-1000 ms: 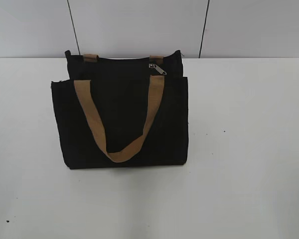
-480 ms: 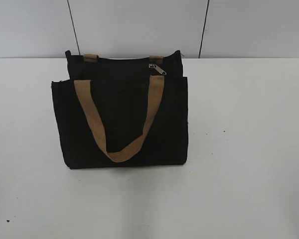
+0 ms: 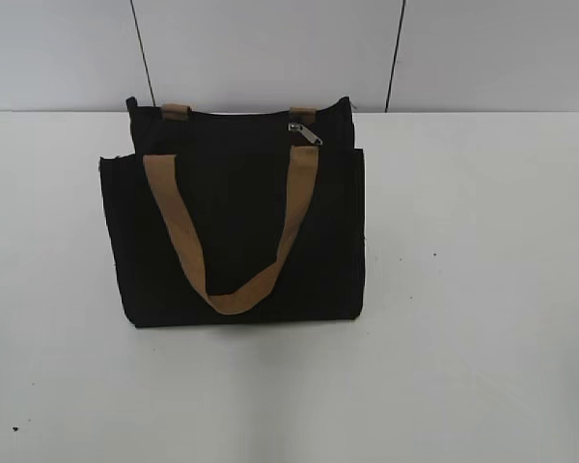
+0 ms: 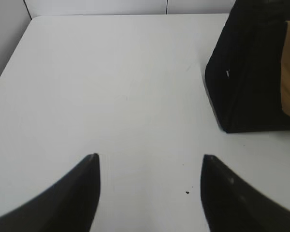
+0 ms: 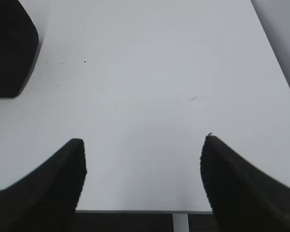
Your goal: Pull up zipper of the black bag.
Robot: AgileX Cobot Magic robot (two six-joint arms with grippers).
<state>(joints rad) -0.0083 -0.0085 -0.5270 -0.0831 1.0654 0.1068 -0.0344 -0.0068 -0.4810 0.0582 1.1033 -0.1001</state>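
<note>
Zipper (image 3: 305, 133) tab slanting down-right on black bag (image 3: 232, 231), both pincers (image 4: 147, 159) (image 5: 144, 140) spread

- The left gripper (image 4: 150, 166) is hovering over the white worktop (image 4: 116, 87), fingers spread wide, holding nothing.
- The bag (image 4: 251, 72) is lying at upper right, well clear.

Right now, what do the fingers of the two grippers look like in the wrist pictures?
The left gripper and the right gripper each show two plain black fingers, broad below and tapering to curved tips. No cables, markings or sleeves are visible. The exterior view shows neither arm.
</note>
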